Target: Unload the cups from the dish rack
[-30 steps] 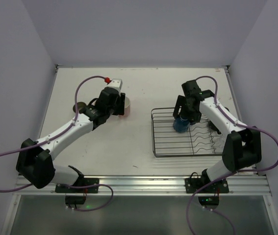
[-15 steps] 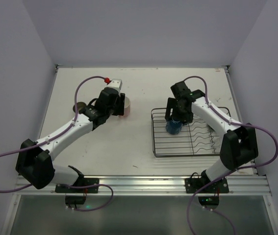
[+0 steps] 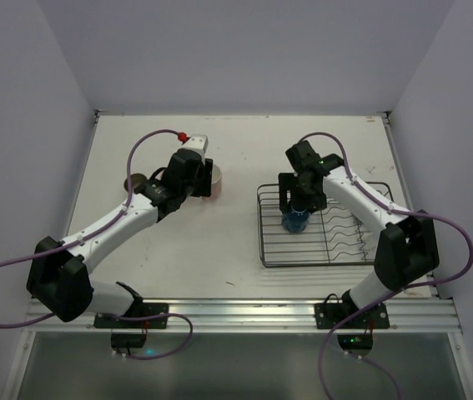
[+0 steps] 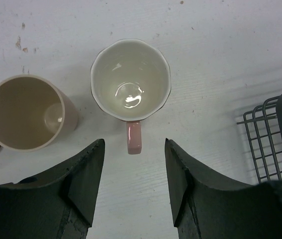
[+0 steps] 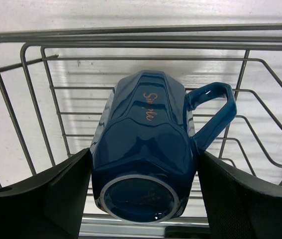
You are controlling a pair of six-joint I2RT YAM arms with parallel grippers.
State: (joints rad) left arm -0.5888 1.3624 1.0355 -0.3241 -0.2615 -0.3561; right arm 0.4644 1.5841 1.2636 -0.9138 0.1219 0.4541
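Note:
My right gripper (image 5: 143, 164) is shut on a blue cup (image 5: 145, 144), its base turned toward the wrist camera and its handle (image 5: 213, 112) out to the right. From above, the blue cup (image 3: 294, 220) hangs over the left part of the wire dish rack (image 3: 344, 250). On the table a pink cup (image 4: 131, 79) stands upright, cream inside, its handle toward my left gripper (image 4: 133, 147). That gripper is open and holds nothing, a little short of the handle. A beige cup (image 4: 26, 112) stands left of the pink one.
A brownish cup (image 3: 136, 182) shows beyond the left arm in the top view. The rack's far-left corner (image 4: 270, 134) reaches into the left wrist view at the right. Walls enclose the table at the back and both sides.
My right gripper has carried the blue cup leftward over the rack, toward its left side. The left arm has not moved.

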